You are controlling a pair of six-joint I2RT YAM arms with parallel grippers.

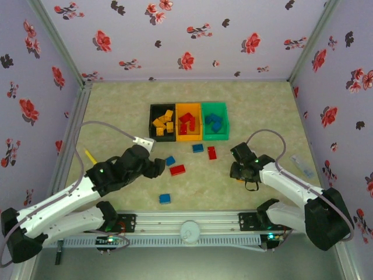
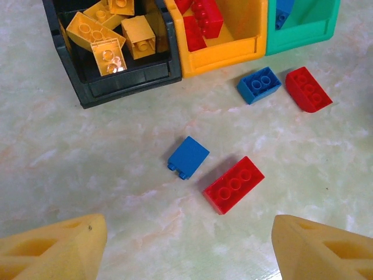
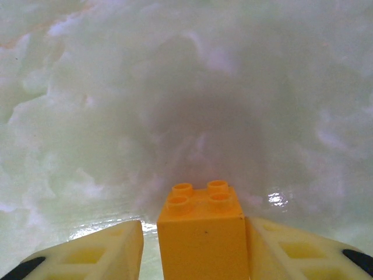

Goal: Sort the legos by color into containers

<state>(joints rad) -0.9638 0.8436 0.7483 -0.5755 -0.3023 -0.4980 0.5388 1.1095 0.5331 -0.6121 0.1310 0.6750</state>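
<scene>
The containers stand in a row at the back: a black bin (image 1: pixel 151 122) with yellow legos, an orange bin (image 1: pixel 189 139) with red ones, a green bin (image 1: pixel 215 104) with blue ones. Loose on the table lie a blue brick (image 2: pixel 189 157), a red brick (image 2: pixel 233 184), a blue brick (image 2: pixel 259 85) and a red brick (image 2: pixel 308 88). Another blue brick (image 1: pixel 165 198) lies nearer the front. My left gripper (image 2: pixel 189 245) hangs open just short of the first blue and red bricks. My right gripper (image 3: pixel 195 251) is low at the table, closing on an orange-yellow brick (image 3: pixel 202 239).
A yellow stick-like object (image 1: pixel 90 156) lies near the left wall. A clear plastic piece (image 1: pixel 303 165) lies near the right wall. Floral walls close the table on three sides, and a metal rail (image 1: pixel 186 220) runs along the front.
</scene>
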